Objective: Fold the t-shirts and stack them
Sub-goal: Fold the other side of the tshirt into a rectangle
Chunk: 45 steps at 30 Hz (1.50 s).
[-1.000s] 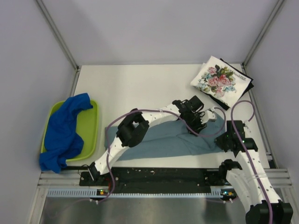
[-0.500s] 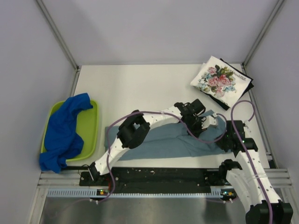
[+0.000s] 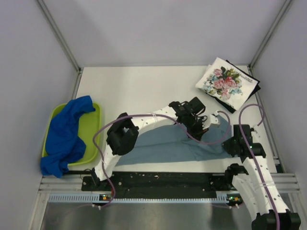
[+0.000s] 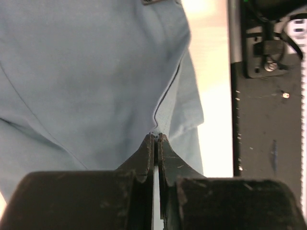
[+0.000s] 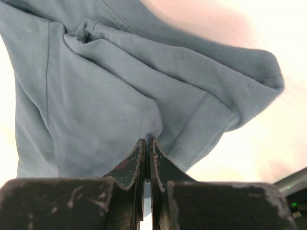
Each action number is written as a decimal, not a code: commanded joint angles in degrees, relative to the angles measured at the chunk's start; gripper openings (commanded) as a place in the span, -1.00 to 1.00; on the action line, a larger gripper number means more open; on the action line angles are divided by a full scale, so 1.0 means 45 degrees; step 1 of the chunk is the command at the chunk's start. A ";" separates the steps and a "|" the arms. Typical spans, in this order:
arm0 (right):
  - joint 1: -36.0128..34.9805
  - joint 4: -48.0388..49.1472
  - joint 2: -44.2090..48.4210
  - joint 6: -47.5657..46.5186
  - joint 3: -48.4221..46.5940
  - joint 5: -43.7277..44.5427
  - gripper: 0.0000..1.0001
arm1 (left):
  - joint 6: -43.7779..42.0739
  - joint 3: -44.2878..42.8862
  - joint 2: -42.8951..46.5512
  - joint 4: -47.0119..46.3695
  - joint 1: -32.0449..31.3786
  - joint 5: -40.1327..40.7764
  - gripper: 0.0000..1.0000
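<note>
The grey-blue t-shirt (image 3: pixel 158 146) lies spread across the near half of the table, bunched at its right end. My left gripper (image 3: pixel 201 128) is shut on a raised fold of it, and in the left wrist view the gripper (image 4: pixel 157 136) pinches that cloth (image 4: pixel 96 72) at its tips. My right gripper (image 3: pixel 229 145) holds the shirt's right end; its wrist view shows the gripper (image 5: pixel 147 140) shut on the fabric (image 5: pixel 105 105) near a sleeve. The floral t-shirt (image 3: pixel 223 79) lies folded on the black one (image 3: pixel 253 89) at the back right. The royal blue t-shirt (image 3: pixel 64 136) is heaped in the tray.
The lime-green tray (image 3: pixel 95 136) sits at the table's left edge. The black base rail (image 3: pixel 163 182) runs along the near edge and shows in the left wrist view (image 4: pixel 268 120). Grey walls and metal posts enclose the table.
My left gripper shut on the grey-blue shirt's fold and lifted it. The left elbow swung left. The right arm barely moved.
</note>
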<state>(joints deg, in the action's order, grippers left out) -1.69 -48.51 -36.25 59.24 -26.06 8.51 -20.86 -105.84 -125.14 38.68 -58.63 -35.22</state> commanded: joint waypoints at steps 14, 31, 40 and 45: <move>0.0025 -0.2467 0.1143 0.1485 -0.1826 -0.0096 -1.00 | 0.2113 0.3206 0.2809 -0.1423 0.0839 -0.1315 -1.00; 0.0044 0.3709 -0.6064 -0.2578 -0.3757 0.0334 -1.00 | 0.7096 0.4165 0.1756 -0.4005 0.2384 0.3277 -1.00; 0.0044 0.4647 -0.8076 -0.3359 -0.4714 -0.0075 -0.56 | 0.7058 0.4048 0.1364 -0.3868 0.2521 0.3491 -1.00; 0.0044 0.4395 -0.8137 -0.4433 -0.5398 0.0334 -0.24 | 0.7175 0.3657 0.1597 -0.3322 0.2677 0.3646 -0.74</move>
<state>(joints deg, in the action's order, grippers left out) -1.69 -30.02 -74.00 44.36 -45.71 7.20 10.66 -86.43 -119.15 21.91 -47.40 -20.60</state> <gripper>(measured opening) 0.322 0.115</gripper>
